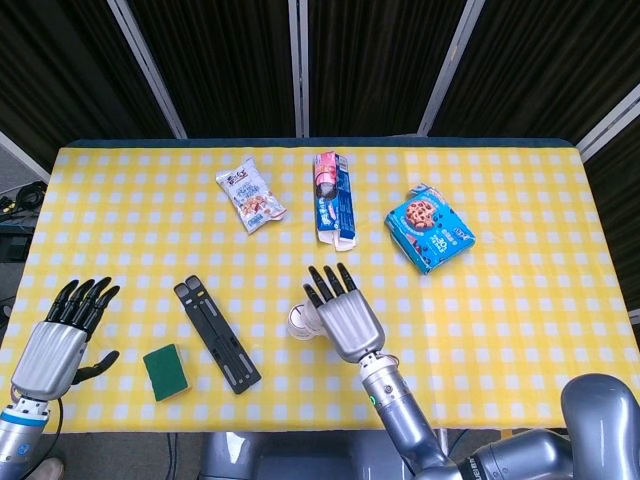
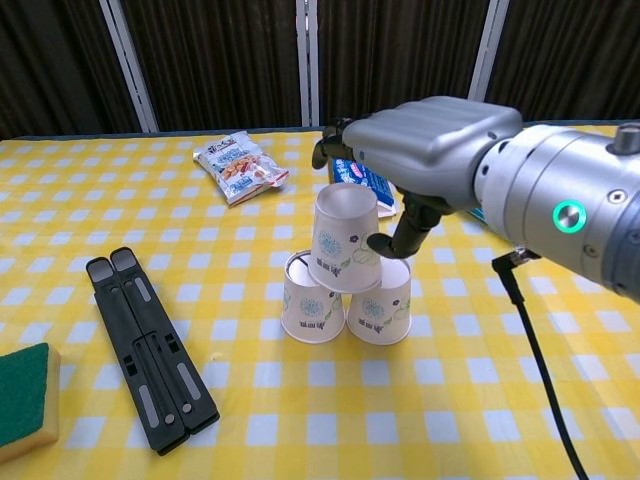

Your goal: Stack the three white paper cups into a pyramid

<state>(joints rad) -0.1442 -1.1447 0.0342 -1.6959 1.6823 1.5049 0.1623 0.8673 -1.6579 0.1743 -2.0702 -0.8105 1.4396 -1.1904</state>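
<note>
The third white floral paper cup (image 2: 345,238) has just been released inverted by the right hand (image 2: 425,150), bridging two base cups (image 2: 345,305), at six o'clock on the desk (image 2: 300,420); the left hand (image 1: 58,340) is being kept spread, empty.

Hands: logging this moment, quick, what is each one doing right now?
Left hand: open, holding nothing, fingers apart.
Right hand: open, having just released the top cup, which sits on the two lower cups.

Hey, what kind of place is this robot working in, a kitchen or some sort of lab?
Most likely a lab or test booth, not a kitchen: dark curtains with metal frame posts close in the table, the yellow checked cloth covers a plain workbench, and mixed props lie spread out, such as snack packs and a green sponge.
</note>
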